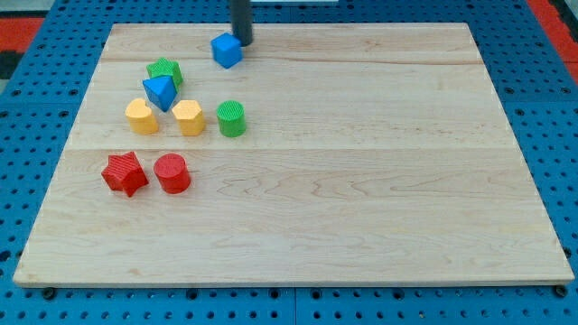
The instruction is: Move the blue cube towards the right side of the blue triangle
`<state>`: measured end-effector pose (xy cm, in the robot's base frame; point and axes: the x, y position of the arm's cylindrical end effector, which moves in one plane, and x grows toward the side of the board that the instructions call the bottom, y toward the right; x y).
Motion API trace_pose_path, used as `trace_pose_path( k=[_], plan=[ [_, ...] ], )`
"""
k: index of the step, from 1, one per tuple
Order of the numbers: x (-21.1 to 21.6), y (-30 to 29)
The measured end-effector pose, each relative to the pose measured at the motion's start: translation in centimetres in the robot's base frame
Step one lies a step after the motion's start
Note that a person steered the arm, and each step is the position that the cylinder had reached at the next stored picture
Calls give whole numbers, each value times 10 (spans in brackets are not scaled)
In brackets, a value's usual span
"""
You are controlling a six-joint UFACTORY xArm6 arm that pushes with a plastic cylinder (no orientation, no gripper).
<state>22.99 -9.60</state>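
Tip (243, 42) touches small blue plastic cube (227, 50) near bench's top edge; blue triangular block (160, 91) apart, push remains.

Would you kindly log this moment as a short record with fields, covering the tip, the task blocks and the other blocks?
tip: my tip sits at the blue cube's upper right edge, near the view's top
blue cube: above and right of the blue triangle
blue triangle: against the green block
row below: yellow heart, yellow hexagon, green cylinder
lower left: red star, red cylinder
surface: wooden board
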Motion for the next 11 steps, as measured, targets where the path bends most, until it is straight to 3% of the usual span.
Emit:
trace_pose_path(
  k=[1, 7, 11],
  plan=[
    [-18, -4],
    [39, -17],
    [43, 18]
  ],
)
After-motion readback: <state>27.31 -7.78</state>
